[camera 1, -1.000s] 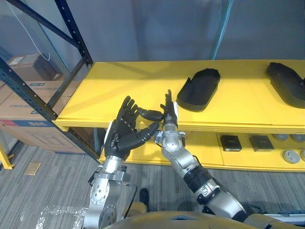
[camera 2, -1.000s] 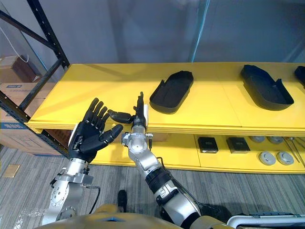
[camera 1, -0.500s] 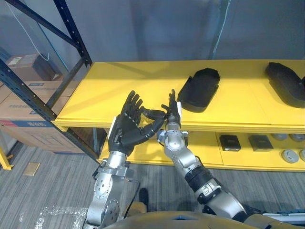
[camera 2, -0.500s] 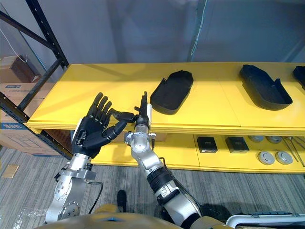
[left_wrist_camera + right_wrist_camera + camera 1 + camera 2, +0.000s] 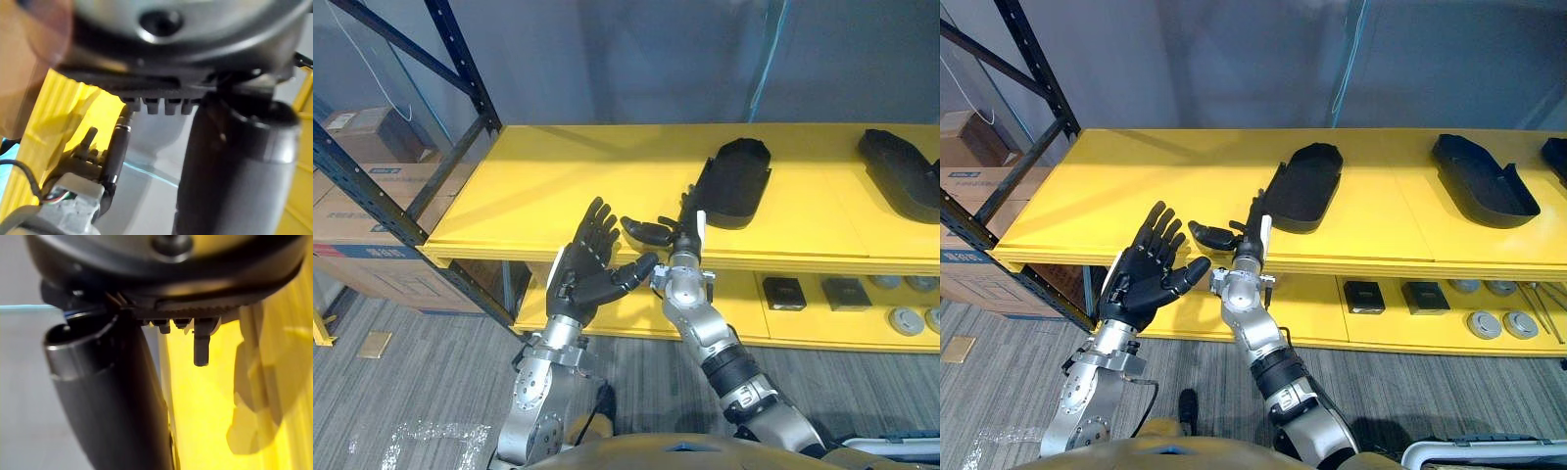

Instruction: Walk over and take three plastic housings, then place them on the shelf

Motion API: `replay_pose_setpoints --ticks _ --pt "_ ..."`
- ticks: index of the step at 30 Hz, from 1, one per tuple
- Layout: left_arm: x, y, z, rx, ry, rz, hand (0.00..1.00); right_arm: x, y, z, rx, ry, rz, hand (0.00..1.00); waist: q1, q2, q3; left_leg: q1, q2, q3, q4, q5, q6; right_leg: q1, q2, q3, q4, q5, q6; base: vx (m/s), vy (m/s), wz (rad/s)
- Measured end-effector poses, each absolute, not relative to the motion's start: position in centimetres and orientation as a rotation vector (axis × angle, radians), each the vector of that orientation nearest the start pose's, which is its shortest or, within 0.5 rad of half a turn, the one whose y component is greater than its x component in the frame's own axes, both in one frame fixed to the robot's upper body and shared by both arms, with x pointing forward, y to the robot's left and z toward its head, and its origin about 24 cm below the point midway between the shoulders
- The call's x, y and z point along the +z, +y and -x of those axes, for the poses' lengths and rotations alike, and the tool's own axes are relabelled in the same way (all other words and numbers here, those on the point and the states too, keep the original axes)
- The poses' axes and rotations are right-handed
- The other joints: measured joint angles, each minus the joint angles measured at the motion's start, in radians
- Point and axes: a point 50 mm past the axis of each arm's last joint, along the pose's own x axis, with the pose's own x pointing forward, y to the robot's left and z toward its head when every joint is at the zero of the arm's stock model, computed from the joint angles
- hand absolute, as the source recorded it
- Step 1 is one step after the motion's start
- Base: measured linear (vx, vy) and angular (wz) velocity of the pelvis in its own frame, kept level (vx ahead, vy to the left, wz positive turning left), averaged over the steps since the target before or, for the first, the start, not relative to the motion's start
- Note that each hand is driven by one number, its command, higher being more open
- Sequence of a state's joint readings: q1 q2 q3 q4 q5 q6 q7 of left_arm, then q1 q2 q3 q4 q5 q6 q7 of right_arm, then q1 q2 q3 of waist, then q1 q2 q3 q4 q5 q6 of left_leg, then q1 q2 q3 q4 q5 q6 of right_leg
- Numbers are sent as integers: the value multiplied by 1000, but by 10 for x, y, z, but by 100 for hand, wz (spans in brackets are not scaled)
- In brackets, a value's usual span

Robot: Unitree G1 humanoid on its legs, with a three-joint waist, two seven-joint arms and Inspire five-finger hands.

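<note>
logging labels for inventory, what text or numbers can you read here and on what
No text here can be read.
White label on the top box: too small to read.
Blue printed strip on the lower box: blurred, unreadable.
Housings and shelf: no print visible.

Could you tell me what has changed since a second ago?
Both open hands moved to the robot's right; the right hand now reaches the near end of the nearest black plastic housing, which seems nudged. The left hand followed. Nothing grasped; yellow shelf and farther black housing unchanged.
</note>
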State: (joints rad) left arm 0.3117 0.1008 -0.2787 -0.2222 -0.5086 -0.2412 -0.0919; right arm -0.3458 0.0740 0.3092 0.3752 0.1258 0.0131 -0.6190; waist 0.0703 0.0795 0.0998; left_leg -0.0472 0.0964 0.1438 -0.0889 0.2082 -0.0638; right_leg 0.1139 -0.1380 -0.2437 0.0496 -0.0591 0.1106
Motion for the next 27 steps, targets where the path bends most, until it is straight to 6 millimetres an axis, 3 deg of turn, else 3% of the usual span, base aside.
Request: replay_pose_setpoints --ticks 17,27 --pt "53 118 -187 -200 -130 501 100 44 -103 -298 -316 69 -54 100 -20 -17 7 2 1 10 0 0 0 -2 0 6 1 2 0 0 0 0" --pt "52 116 -187 -206 -125 506 100 43 -111 -298 -313 69 -48 100 -20 -28 7 2 1 10 0 0 0 -1 0 6 1 2 0 0 0 0"
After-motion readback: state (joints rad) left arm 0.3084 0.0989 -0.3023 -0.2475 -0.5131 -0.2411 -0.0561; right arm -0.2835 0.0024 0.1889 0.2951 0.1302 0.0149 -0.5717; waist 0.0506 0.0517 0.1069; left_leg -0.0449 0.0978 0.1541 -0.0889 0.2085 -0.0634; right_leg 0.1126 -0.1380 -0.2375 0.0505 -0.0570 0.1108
